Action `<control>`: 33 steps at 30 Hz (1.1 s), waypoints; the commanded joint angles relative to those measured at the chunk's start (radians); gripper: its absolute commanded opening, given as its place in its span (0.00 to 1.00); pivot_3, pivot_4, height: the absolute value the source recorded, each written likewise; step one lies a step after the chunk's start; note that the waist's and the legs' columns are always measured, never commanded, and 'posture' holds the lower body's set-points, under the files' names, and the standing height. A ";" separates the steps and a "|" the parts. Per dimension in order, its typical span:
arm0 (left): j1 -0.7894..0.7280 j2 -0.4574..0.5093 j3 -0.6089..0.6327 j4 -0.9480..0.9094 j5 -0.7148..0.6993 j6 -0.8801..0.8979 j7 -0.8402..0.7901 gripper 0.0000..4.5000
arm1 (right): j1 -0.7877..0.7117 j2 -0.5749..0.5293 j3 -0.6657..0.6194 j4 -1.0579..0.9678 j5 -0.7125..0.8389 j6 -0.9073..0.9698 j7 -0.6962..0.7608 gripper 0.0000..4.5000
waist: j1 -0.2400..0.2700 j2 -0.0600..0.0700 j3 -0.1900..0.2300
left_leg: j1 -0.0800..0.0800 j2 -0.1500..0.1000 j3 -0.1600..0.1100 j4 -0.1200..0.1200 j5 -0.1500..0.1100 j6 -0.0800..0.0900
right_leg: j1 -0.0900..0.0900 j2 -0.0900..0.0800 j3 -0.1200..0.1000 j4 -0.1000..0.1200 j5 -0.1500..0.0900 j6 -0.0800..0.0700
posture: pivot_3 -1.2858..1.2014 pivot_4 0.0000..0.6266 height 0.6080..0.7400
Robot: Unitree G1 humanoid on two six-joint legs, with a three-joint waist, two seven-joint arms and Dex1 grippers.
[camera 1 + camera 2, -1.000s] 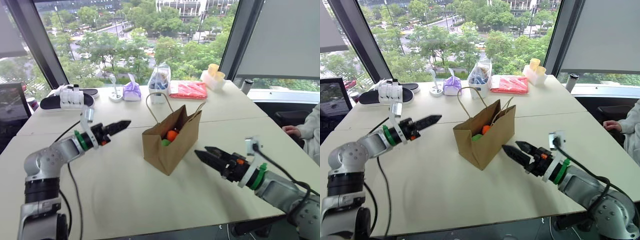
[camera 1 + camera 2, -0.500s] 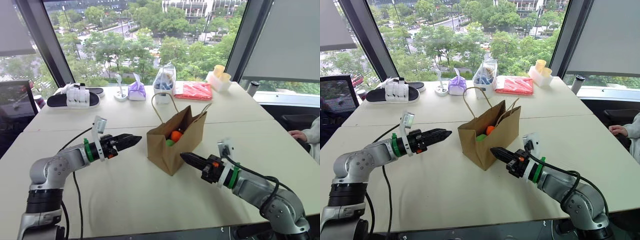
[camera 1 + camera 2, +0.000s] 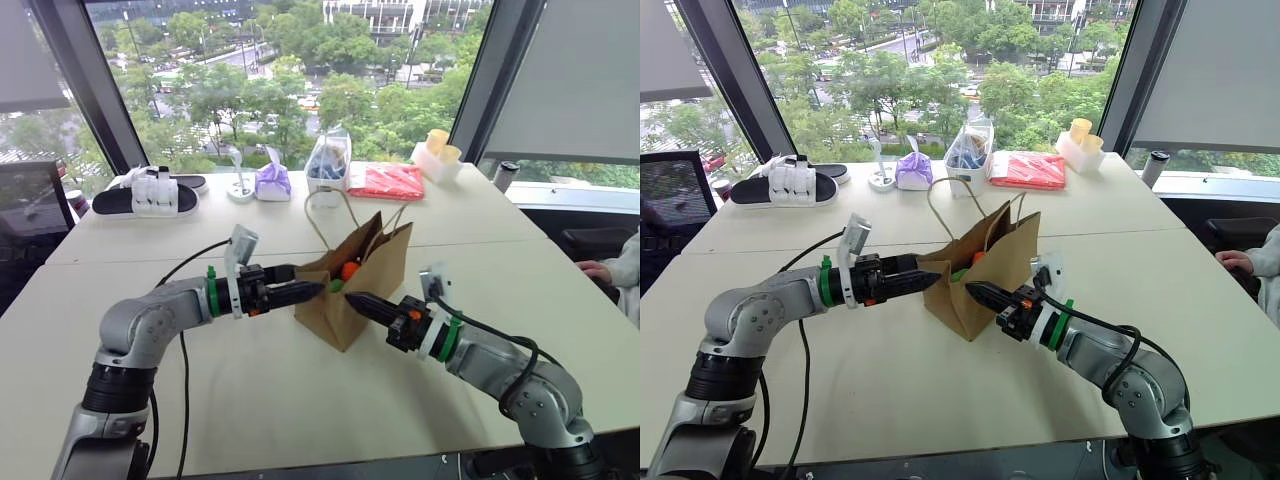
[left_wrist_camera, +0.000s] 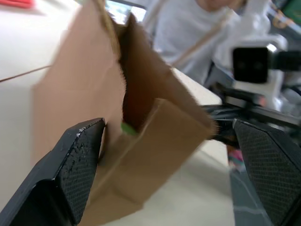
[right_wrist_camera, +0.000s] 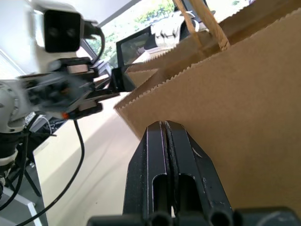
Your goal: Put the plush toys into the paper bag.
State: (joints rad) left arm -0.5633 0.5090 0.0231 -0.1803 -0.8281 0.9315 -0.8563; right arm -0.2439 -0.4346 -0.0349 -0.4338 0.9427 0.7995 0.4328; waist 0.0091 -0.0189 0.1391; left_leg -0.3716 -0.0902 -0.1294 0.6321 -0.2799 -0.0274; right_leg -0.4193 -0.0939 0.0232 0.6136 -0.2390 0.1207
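Observation:
The brown paper bag (image 3: 362,290) stands open in the middle of the table, handles up. Inside it lie the plush toys: the orange one (image 3: 348,270) and, beside it, the green one (image 3: 335,285), which peeks through the mouth in the left wrist view as a green patch (image 4: 126,128). My left gripper (image 3: 312,290) is open, its fingers (image 4: 77,165) spread on either side of the bag's left end. From the right, my right gripper (image 3: 354,299) is shut, empty, with its tip at the bag's near side wall (image 5: 244,108).
Along the window edge sit a black-and-white slipper (image 3: 143,194), a purple pouch (image 3: 266,182), a clear plastic bag (image 3: 327,160), a red packet (image 3: 385,180) and a yellow-topped container (image 3: 437,152). A person's hand (image 3: 598,270) rests at the table's right edge.
Both arms have closed in on the bag, the left gripper swinging right to its end and the right moving left to its side. The right gripper has gone from open to shut.

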 commanded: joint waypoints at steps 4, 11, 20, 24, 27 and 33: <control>0.041 0.031 -0.027 -0.120 0.040 -0.034 0.003 1.00 | -0.023 0.031 0.013 -0.032 0.001 0.008 -0.011 0.01 | -0.002 0.000 0.000 | 0.000 0.000 0.000 0.000 -0.001 0.001 | 0.000 0.000 0.000 0.000 0.000 0.000 | 0.52 0.24 1.00; 0.104 0.056 -0.054 -0.166 0.094 -0.054 0.036 1.00 | -0.035 0.038 0.009 -0.028 0.002 0.020 -0.016 0.01 | 0.001 0.000 0.000 | 0.000 0.000 0.000 0.000 -0.001 0.002 | 0.000 0.000 0.000 0.000 0.000 0.000 | 0.52 0.24 1.00; 0.130 0.008 -0.080 -0.192 0.157 -0.066 0.130 1.00 | -0.056 0.045 0.008 -0.011 -0.010 0.027 -0.021 0.01 | 0.001 0.000 0.000 | 0.000 0.000 0.000 0.000 -0.002 0.003 | 0.001 0.000 0.000 0.000 0.000 0.000 | 0.52 0.24 1.00; 0.140 -0.043 -0.073 -0.235 0.138 -0.043 0.197 1.00 | -0.056 0.052 0.013 -0.011 -0.012 0.031 -0.025 0.01 | 0.002 0.000 0.000 | 0.000 0.000 0.000 0.000 -0.002 0.003 | 0.001 0.000 0.000 0.000 0.000 0.000 | 0.52 0.24 1.00; 0.146 -0.069 -0.089 -0.252 0.147 -0.034 0.232 1.00 | -0.059 0.058 0.016 -0.010 -0.013 0.035 -0.024 0.01 | 0.001 0.000 0.000 | 0.000 0.000 0.000 0.000 -0.002 0.003 | 0.001 0.000 0.000 0.000 0.000 0.000 | 0.52 0.24 1.00; 0.146 -0.110 -0.150 -0.253 0.205 -0.032 0.306 1.00 | -0.069 0.064 0.016 -0.006 -0.014 0.042 -0.022 0.01 | 0.002 0.000 0.000 | 0.000 0.000 0.000 0.000 -0.001 0.002 | 0.001 0.001 0.000 0.000 0.000 0.000 | 0.52 0.24 1.00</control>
State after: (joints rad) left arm -0.4146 0.4054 -0.1100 -0.4038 -0.6367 0.9020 -0.5645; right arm -0.2973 -0.3746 -0.0123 -0.4277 0.9248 0.8451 0.4064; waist 0.0108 -0.0188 0.1391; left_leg -0.3713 -0.0902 -0.1294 0.6324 -0.2812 -0.0250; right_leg -0.4185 -0.0933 0.0232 0.6133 -0.2391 0.1206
